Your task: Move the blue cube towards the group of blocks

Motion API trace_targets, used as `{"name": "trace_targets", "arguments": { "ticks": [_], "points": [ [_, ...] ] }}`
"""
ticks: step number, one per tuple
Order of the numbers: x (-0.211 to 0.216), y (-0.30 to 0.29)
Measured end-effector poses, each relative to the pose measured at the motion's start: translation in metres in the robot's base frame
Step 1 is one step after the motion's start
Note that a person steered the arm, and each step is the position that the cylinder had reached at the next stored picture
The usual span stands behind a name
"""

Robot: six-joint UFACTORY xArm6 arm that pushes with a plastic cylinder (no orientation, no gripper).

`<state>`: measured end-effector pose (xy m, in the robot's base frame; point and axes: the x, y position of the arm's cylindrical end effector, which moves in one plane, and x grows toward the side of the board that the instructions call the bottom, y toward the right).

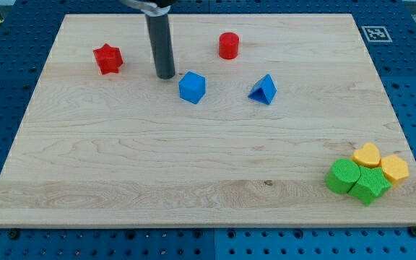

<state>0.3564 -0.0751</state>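
- Tool first: my tip (165, 75) is a bare rod with nothing to spread or pinch; it holds nothing and stands just beside the blue cube (192, 87), on its upper-left, seemingly not touching.
- Nearest, at the desk's (121, 180) lower right, sits the group: green blocks (356, 180) and yellow blocks (381, 162).
- Farther up, the blue cube looks light, rigid and likely to slide or twist; push its upper-left face squarely.

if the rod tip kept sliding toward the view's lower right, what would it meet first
Probably the blue cube: my tip sits just to its upper left, apparently not touching.
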Motion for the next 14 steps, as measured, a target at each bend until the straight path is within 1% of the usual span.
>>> {"name": "trace_targets", "arguments": {
  "ticks": [2,4,5,9,11,13,14],
  "points": [
    [0.008,0.007],
    [0.029,0.058],
    [0.042,0.068],
    [0.109,0.057],
    [0.115,0.101],
    [0.152,0.127],
    [0.158,0.156]
  ]
}}
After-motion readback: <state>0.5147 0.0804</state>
